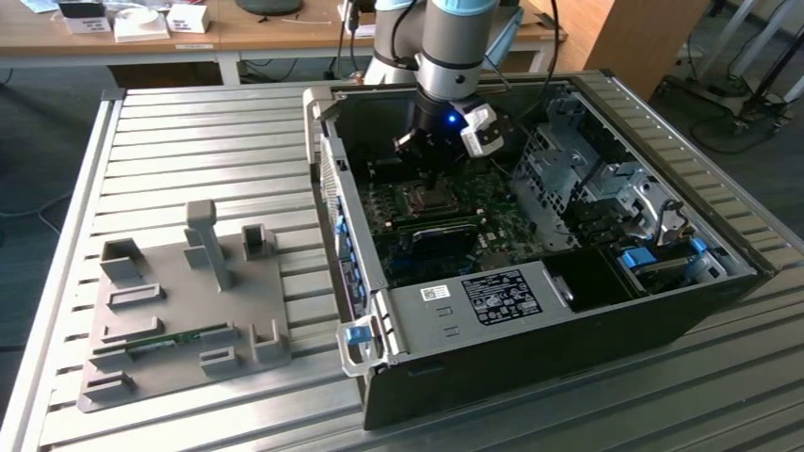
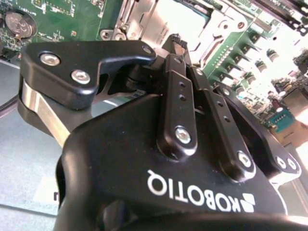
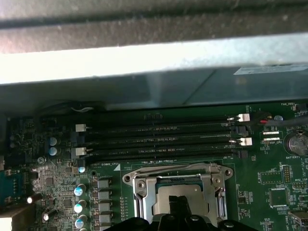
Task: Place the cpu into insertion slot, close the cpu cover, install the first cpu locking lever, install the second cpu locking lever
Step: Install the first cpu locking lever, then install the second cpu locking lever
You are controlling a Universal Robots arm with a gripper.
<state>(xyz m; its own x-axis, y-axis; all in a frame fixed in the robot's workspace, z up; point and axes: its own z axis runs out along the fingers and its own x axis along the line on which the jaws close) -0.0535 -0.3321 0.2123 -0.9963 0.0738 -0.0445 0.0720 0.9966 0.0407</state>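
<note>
Over the insertion slot (image 3: 175, 195), gripper (image 2: 179, 44) fingers nearly together; holding anything? No. Cpu cover (image 3: 144, 185) looks down: thin, stiff, press at its edge.

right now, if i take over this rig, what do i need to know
Gripper: shut, nothing seen in it, tips over the cpu cover; contact unclear.
cpu: in the insertion slot, showing through the cover's window.
Done: cpu placed; cover looks lowered flat.
Left: both locking levers; cannot tell whether either is latched.
</note>
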